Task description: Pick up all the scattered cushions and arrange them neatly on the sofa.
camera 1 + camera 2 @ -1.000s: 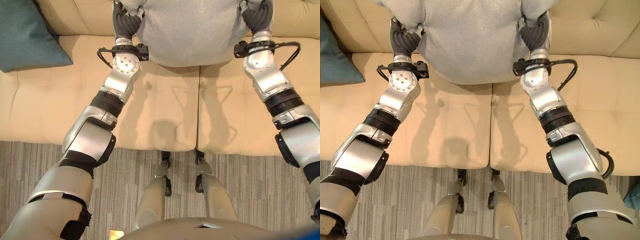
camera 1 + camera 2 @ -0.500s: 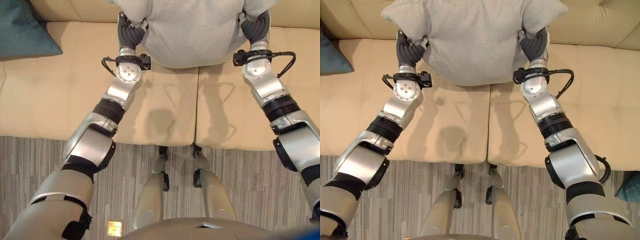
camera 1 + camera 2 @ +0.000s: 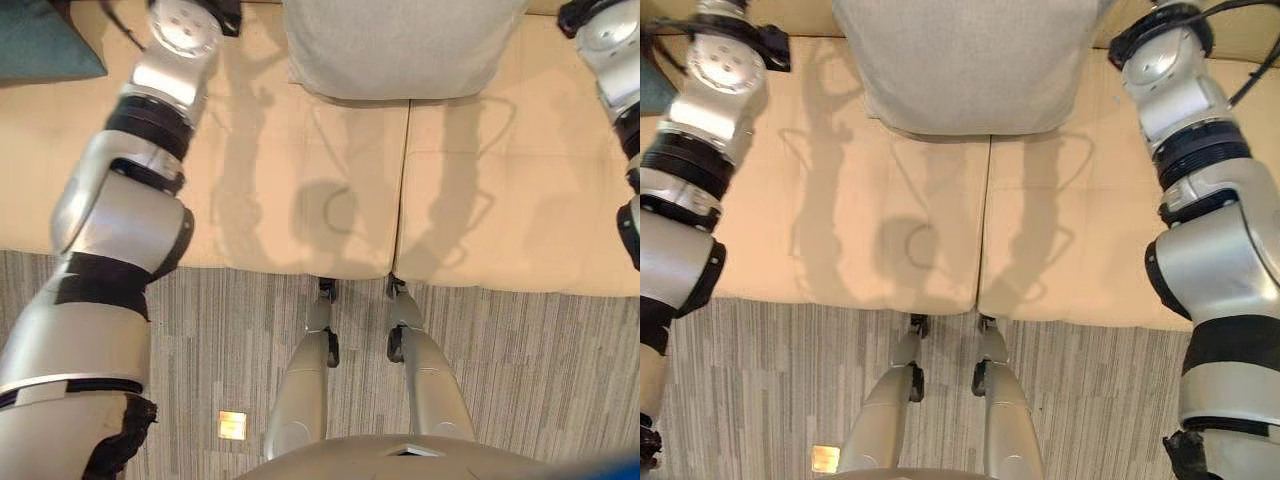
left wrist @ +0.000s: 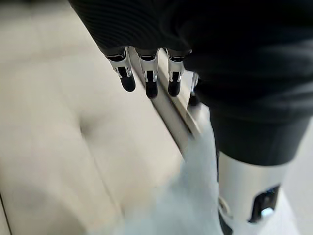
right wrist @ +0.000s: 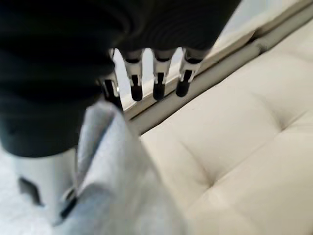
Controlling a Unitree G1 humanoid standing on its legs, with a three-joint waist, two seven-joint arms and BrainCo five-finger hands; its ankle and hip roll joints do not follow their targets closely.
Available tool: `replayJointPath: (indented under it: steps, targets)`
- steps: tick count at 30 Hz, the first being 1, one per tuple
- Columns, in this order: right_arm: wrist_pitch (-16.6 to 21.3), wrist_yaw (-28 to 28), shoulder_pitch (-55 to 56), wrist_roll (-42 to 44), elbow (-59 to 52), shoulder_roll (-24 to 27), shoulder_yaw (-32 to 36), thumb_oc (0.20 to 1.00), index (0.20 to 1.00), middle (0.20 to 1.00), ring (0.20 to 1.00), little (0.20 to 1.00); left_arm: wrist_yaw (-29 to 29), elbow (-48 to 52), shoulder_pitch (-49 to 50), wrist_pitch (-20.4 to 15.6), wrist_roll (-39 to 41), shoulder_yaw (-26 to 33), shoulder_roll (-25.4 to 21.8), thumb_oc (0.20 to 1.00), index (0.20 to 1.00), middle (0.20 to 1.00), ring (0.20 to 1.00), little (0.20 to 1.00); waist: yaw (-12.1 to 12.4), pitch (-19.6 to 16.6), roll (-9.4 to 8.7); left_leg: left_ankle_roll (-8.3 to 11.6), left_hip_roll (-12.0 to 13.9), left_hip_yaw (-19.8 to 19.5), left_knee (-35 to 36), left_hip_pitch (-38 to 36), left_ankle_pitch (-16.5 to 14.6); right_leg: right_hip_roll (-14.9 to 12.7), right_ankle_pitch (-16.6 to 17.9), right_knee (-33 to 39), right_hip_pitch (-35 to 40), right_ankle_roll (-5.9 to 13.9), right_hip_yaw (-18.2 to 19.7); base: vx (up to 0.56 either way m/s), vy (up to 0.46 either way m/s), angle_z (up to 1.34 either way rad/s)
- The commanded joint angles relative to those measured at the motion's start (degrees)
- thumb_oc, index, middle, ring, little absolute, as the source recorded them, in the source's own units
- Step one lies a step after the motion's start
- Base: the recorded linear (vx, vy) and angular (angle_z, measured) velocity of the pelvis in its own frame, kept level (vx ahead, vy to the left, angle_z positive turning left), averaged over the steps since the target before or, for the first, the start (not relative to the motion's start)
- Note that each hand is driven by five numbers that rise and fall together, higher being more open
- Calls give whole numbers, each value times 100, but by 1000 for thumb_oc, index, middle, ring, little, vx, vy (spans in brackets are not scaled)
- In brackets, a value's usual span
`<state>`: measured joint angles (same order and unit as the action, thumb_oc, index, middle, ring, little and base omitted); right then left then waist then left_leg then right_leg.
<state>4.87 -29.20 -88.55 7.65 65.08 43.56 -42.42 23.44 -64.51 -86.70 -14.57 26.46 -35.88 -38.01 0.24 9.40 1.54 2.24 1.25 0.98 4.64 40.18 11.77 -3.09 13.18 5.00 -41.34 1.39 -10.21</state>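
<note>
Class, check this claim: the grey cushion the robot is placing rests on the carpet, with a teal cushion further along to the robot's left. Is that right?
Not quite. The grey cushion rests on the cream sofa, not the carpet, as the left eye view shows. The teal cushion does lie further along to the robot's left.

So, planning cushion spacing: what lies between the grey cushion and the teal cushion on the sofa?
Only bare sofa seat between grey cushion and teal cushion, crossed by the left arm, left eye view.

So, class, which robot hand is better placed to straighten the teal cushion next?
Probably the left robot hand: the teal cushion lies on the sofa by its arm; the grey cushion separates it from the right arm.
</note>
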Motion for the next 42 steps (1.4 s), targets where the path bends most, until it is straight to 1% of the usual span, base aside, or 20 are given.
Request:
replayJointPath:
  steps: [1, 4, 7, 8, 9, 13, 14, 15, 16, 17, 19, 21, 22, 26, 29, 34, 35, 38, 40, 42]
  targets:
    - [4, -233, 16, 303, 208, 75, 190, 1000, 1000, 1000, 1000, 1000, 26, -260, -172, -90, 191, -51, -203, 1000, 1000, 1000, 1000, 1000, 134, -256, -163, 480, -64, -259, 36, -186, -255, -251, -356, 0, 204, 854, 71, 24, 5, 4]
    - [70, -294, 363, 582, -50, 344, 524, 1000, 1000, 1000, 1000, 1000, 11, 9, 222, -181, 361, 212, -477, 1000, 1000, 1000, 1000, 1000, 136, -300, -171, 488, -55, -278, 36, -258, -288, -247, -383, 0, 277, 845, 56, 28, -3, 5]
    - [197, -361, 1349, 458, -1088, 674, 1150, 1000, 1000, 1000, 1000, 1000, 34, 1348, 1391, -417, 268, 761, -780, 1000, 1000, 1000, 1000, 1000, 109, -358, -225, 490, -38, -276, 36, -554, -389, -234, -481, 0, 586, 812, 13, 56, -29, 8]
    - [362, -403, 2098, 286, -1805, 736, 1692, 1000, 1000, 1000, 1000, 1000, 84, 2204, 2237, -533, 49, 1225, -829, 1000, 1000, 1000, 1000, 1000, 94, -402, -254, 489, -27, -270, 36, -758, -472, -226, -550, 0, 796, 792, -12, 78, -26, 11]
    - [408, -454, 2482, 172, -2200, 720, 2004, 1000, 1000, 1000, 1000, 1000, 137, 2670, 2682, -552, -144, 1481, -841, 1000, 1000, 1000, 1000, 1000, 93, -418, -270, 478, -27, -261, 36, -859, -525, -224, -582, 0, 905, 785, -11, 75, -19, 12]
    - [658, -343, 4665, -399, -3780, 362, 3527, 1000, 1000, 1000, 1000, 1000, 187, 4418, 4848, -539, -855, 2689, -426, 1000, 1000, 1000, 1000, 1000, 49, -539, -324, 437, -39, -230, 36, -1319, -690, -241, -700, 0, 1388, 750, -33, 76, -1, 3]
    - [752, -122, 5665, -634, -4323, 16, 4103, 1000, 1000, 1000, 1000, 1000, 59, 5105, 5827, -496, -1269, 3124, -122, 1000, 1000, 1000, 1000, 1000, 36, -585, -342, 421, -27, -213, 36, -1483, -751, -252, -752, 0, 1581, 737, -41, 134, 1, -8]
    - [819, 139, 6527, -976, -4645, -340, 4424, 1000, 1000, 1000, 1000, 1000, -137, 5401, 6599, -456, -1491, 3394, 274, 1000, 1000, 1000, 1000, 1000, 35, -613, -360, 397, -5, -190, 36, -1696, -816, -265, -807, 0, 1815, 729, -71, 106, 1, -4]
    - [810, 152, 6609, -994, -4699, -358, 4448, 1000, 1000, 1000, 1000, 1000, -145, 5450, 6669, -442, -1504, 3400, 281, 1000, 1000, 1000, 1000, 1000, 37, -625, -364, 395, -7, -191, 36, -1728, -822, -267, -815, 0, 1849, 731, -73, 116, -14, 8]
    - [747, 349, 7253, -1281, -4771, -595, 4618, 1000, 1000, 1000, 1000, 1000, -347, 5624, 7362, -372, -1496, 3631, 627, 1000, 1000, 1000, 1000, 1000, 55, -623, -368, 373, 22, -165, 36, -1973, -909, -260, -905, 0, 2105, 716, -81, 55, -12, 11]
    - [745, 477, 7593, -1390, -4762, -748, 4670, 1000, 1000, 1000, 1000, 1000, -427, 5618, 7702, -328, -1570, 3727, 764, 1000, 1000, 1000, 1000, 1000, 46, -628, -368, 349, 16, -159, 36, -2080, -892, -269, -905, 0, 2206, 711, -87, 28, -6, 3]
    - [654, 680, 8185, -1658, -4681, -962, 4722, 1000, 1000, 1000, 1000, 1000, -674, 5576, 8342, -201, -1488, 3818, 1117, 1000, 1000, 1000, 1000, 1000, 58, -601, -375, 323, 45, -132, 36, -2339, -940, -261, -971, 0, 2467, 703, -110, 46, -19, -3]
    - [623, 863, 8488, -1760, -4334, -1158, 4614, 1000, 1000, 1000, 1000, 1000, -843, 5268, 8701, -65, -1796, 3716, 1162, 1000, 1000, 1000, 1000, 1000, 49, -600, -360, 306, 69, -100, 36, -2508, -939, -252, -1001, 0, 2626, 694, -131, 32, -15, 0]
    - [575, 1090, 8767, -2072, -3605, -1371, 4193, 1000, 1000, 1000, 1000, 1000, -1175, 4558, 9194, 167, -2265, 3394, 1225, 1000, 1000, 1000, 1000, 1000, 51, -601, -352, 236, 108, -19, 36, -2910, -1001, -201, -1088, 0, 3019, 675, -107, 8, 0, 1]
    - [503, 1210, 8755, -2290, -2708, -1559, 3642, 1000, 1000, 1000, 1000, 1000, -1273, 3355, 9260, 375, -2713, 3047, 1380, 1000, 1000, 1000, 1000, 1000, 60, -640, -343, 190, 129, 51, 36, -3194, -1042, -181, -1144, 0, 3306, 662, -98, -26, -4, -2]
    - [406, 1219, 8687, -2564, -1542, -1793, 3109, 1000, 1000, 1000, 1000, 1000, -1014, 1121, 9067, 515, -3298, 2828, 1755, 1000, 1000, 1000, 1000, 1000, 80, -741, -334, 185, 145, 125, 36, -3559, -1126, -151, -1246, 0, 3670, 628, -86, -21, -13, -10]
    - [410, 1215, 8680, -2564, -1534, -1793, 3106, 1000, 1000, 1000, 1000, 1000, -1008, 1103, 9057, 505, -3300, 2827, 1760, 1000, 1000, 1000, 1000, 1000, 81, -732, -332, 186, 145, 127, 36, -3568, -1128, -150, -1247, 0, 3678, 628, -85, 8, -10, -8]
    - [389, 1261, 8725, -2690, -1025, -1903, 2859, 1000, 1000, 1000, 1000, 1000, -970, 231, 9064, 560, -3340, 2848, 1933, 1000, 1000, 1000, 1000, 1000, 109, -816, -354, 187, 158, 153, 36, -3746, -1195, -117, -1308, 0, 3846, 608, -74, -6, -27, -5]
    - [393, 1257, 8720, -2690, -1018, -1904, 2857, 1000, 1000, 1000, 1000, 1000, -967, 223, 9060, 555, -3341, 2849, 1934, 1000, 1000, 1000, 1000, 1000, 110, -808, -354, 187, 158, 155, 36, -3755, -1197, -117, -1310, 0, 3855, 608, -72, 12, -29, -4]
    - [372, 1266, 8767, -2754, -663, -2053, 2708, 1000, 1000, 1000, 1000, 1000, -995, -238, 9104, 626, -3308, 2879, 2078, 1000, 1000, 1000, 1000, 1000, 124, -810, -370, 199, 189, 162, 36, -3950, -1242, -72, -1400, 0, 4055, 567, -65, 37, -75, -2]
